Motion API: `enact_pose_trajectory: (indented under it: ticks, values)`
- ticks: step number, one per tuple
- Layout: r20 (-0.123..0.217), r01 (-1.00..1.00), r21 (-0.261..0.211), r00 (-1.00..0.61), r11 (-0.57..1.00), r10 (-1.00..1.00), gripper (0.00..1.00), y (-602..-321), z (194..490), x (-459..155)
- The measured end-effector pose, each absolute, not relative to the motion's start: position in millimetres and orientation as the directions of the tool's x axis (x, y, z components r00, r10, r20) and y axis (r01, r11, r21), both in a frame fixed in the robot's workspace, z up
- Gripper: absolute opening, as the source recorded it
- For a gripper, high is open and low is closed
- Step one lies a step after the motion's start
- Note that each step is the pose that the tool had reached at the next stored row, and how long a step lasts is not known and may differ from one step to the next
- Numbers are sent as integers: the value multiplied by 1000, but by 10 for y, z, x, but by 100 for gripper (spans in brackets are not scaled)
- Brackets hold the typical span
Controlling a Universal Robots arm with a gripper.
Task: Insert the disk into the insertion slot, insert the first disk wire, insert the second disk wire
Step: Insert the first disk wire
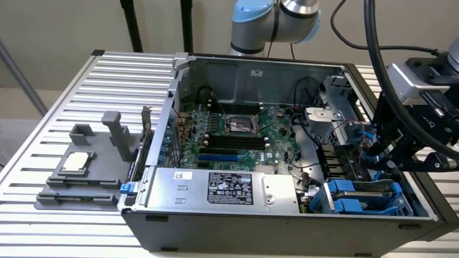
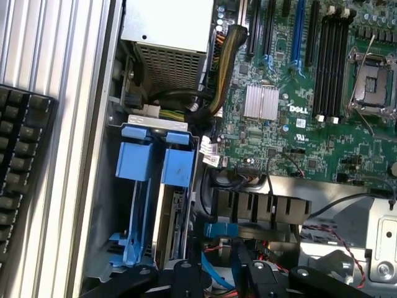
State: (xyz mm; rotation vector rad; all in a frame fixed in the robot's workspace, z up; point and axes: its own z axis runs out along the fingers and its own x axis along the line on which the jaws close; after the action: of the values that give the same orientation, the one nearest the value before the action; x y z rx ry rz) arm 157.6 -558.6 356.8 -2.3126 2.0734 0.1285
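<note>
Where the fingers (image 2: 248,273) reach down into the open computer case (image 1: 287,228), they stand partly apart, with a plug clamped between them.

- A thin blue wire (image 2: 209,270) runs up through the gap between them. Cannot tell whether it touches either finger.
- Between the tips is the blue plug (image 2: 220,228).
- Beside it, the disk (image 2: 175,226) stands edge-on inside the slot (image 2: 99,248), with its blue carrier (image 2: 149,164) seated at the mouth.
- Red-and-black wires (image 2: 329,239) lie near.
- Further out are the main board (image 2: 298,93) and the power box (image 1: 222,188), the whole case on a slatted tabletop (image 1: 122,80).

Judgement: the disk step looks done and the wire work is in hand. Which of the two wires, I cannot say. Any next move calls for short, straight travel, with the plug square to its socket and loose wires kept clear of the fingers.
</note>
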Motion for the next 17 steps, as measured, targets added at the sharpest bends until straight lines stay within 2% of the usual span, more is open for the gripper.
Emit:
enact_pose_trajectory:
  ticks: [8,17]
  values:
    - [-84,-993,33,109,-112,-990,33,-5777,3616,1573]
    - [-95,-992,58,107,-113,-990,33,-6011,3617,1626]
